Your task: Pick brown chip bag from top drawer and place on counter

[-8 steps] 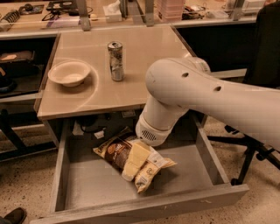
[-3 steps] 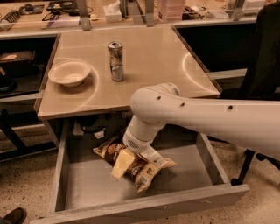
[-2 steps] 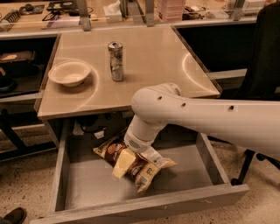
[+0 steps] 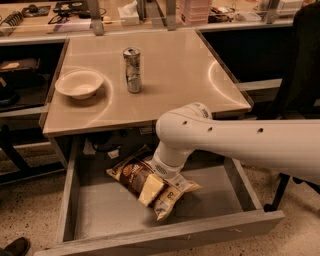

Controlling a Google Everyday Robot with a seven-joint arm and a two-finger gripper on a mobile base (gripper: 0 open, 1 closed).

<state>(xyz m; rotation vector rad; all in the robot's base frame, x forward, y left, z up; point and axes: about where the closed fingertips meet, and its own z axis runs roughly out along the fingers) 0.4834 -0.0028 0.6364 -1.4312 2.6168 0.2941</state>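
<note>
The brown chip bag (image 4: 131,175) lies on the flat bottom of the open top drawer (image 4: 165,235), near its middle, with a cream end pointing to the front. My gripper (image 4: 151,189) reaches down from the white arm (image 4: 240,145) and sits right on the bag's middle. The arm crosses over the drawer's right side and hides part of the bag. The beige counter (image 4: 170,75) is directly above the drawer.
A cream bowl (image 4: 79,83) and a silver can (image 4: 132,69) stand on the counter's left half. A long cluttered shelf (image 4: 75,15) runs behind. A dark chair (image 4: 305,65) is at the right. A shoe (image 4: 15,246) shows at the bottom left.
The arm has swung lower and to the left over the drawer, bringing the gripper down onto the bag. In the last second it has kept moving. The bag lies where it was.
</note>
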